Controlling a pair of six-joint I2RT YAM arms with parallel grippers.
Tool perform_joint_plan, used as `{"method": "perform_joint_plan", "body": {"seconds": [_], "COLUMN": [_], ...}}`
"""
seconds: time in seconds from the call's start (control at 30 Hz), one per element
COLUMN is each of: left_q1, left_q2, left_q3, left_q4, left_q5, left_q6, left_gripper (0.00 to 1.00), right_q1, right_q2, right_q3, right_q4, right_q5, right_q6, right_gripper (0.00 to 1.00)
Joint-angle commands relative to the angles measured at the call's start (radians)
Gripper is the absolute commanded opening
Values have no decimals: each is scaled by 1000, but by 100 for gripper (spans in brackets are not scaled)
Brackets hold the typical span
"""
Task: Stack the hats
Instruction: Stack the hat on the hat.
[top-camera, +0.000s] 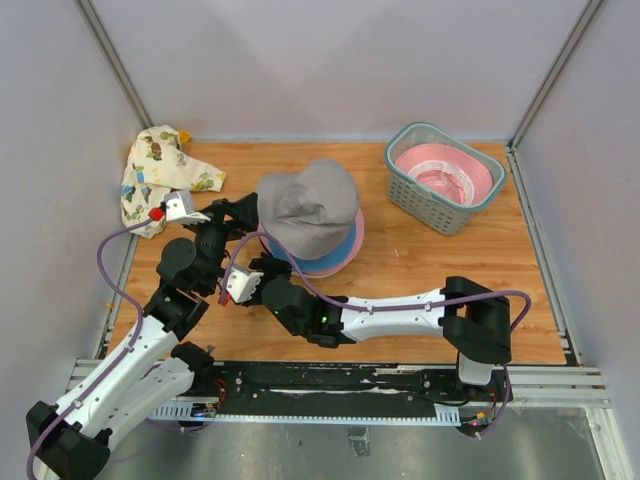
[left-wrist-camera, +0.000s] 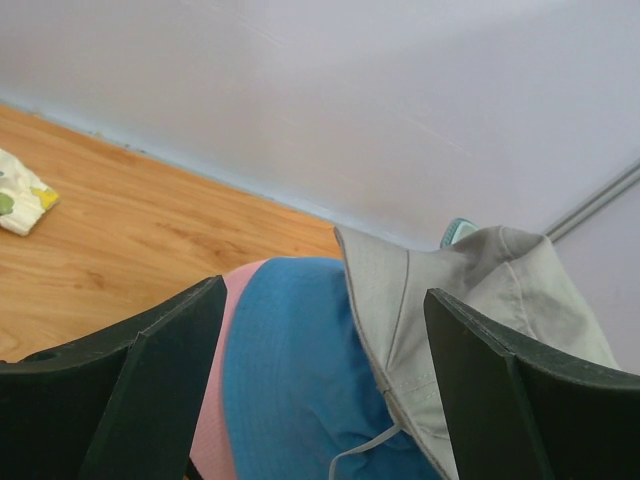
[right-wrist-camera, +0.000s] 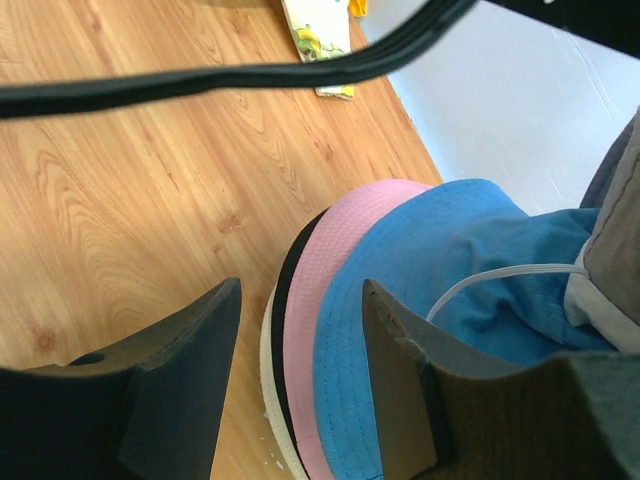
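Note:
A stack of hats sits mid-table. A grey hat (top-camera: 310, 205) lies on top, crumpled and shifted to the left. Under it are a teal-blue hat (top-camera: 330, 260) and a pink hat (top-camera: 356, 232). The right wrist view also shows the black brim (right-wrist-camera: 283, 300) and the cream brim (right-wrist-camera: 268, 380) at the bottom. My left gripper (top-camera: 246, 209) is open at the stack's left side, and in its own view (left-wrist-camera: 330, 390) the blue crown and the grey brim (left-wrist-camera: 420, 320) lie between its jaws. My right gripper (top-camera: 270, 266) is open at the stack's near-left edge, its jaws (right-wrist-camera: 295, 380) straddling the brim edges.
A grey-green slatted basket (top-camera: 410, 195) stands at the back right with a pink hat (top-camera: 445, 172) inside. A patterned cream cloth (top-camera: 160, 175) lies at the back left corner. A purple cable (top-camera: 110, 270) loops beside the left arm. White walls enclose the table.

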Motion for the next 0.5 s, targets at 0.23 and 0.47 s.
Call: {"method": "perform_joint_plan", "body": {"seconds": [0.23, 0.47], "left_q1": [53, 74], "left_q2": [34, 41], "left_q3": [19, 12], "left_q4": [53, 58], "left_q5": [90, 139], "left_q6": [-1, -15], "left_gripper": [89, 89], "right_q1": [36, 51], "right_q2": [-33, -54], "right_q3": [-40, -81], "right_q4": [13, 23], "right_q5": [-17, 3], "right_q6": [21, 49], "right_gripper": [54, 55]}}
